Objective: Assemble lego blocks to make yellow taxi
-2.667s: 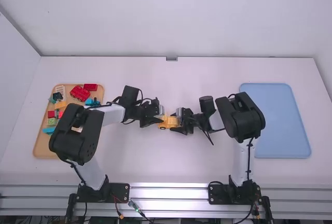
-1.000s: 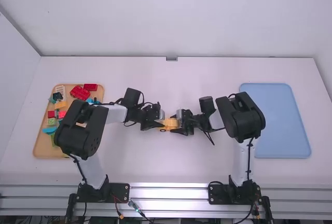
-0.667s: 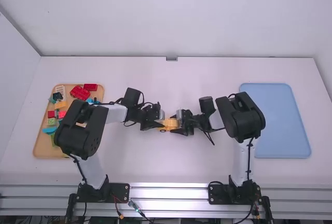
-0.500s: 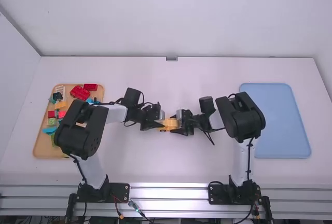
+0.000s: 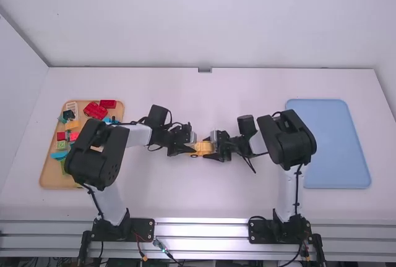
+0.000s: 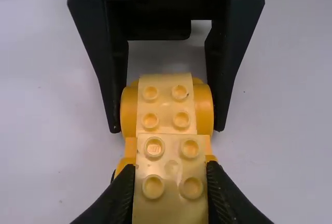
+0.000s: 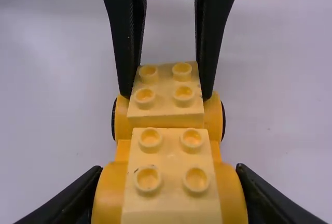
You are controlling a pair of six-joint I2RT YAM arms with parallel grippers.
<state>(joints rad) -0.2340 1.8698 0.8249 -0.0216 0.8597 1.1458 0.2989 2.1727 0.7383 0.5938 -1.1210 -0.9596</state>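
We see the yellow toy vehicle of plastic blocks (image 5: 203, 147) between the two arms, near the middle of the white bench (image 5: 247, 196). We cannot tell whether it touches the surface.

The left pincer (image 5: 194, 149) is clenched on one end and the right pincer (image 5: 214, 150) on the other. In our left wrist view, the left pincer (image 6: 170, 185) grasps a pale yellow block with four round studs (image 6: 171, 177) by its sides. The right pincer (image 7: 170, 187) grasps the deeper yellow rounded wheel arches (image 7: 110, 193) at its end, one finger on each side. Between those arches we find a second pale yellow studded block (image 7: 171, 175). The two blocks sit in line along the vehicle, their studs facing our wrist cameras, and dark curved edges flank the rounded arches below the first block.

On the left side of the bench we have a wooden tray (image 5: 47, 179) holding a red vehicle-shaped piece (image 5: 95, 111), a small red block (image 5: 107, 104), a white ladder-like piece (image 5: 72, 107) and a light green square block (image 5: 61, 145). A flat, light blue tray (image 5: 337, 146) lies on the right side.
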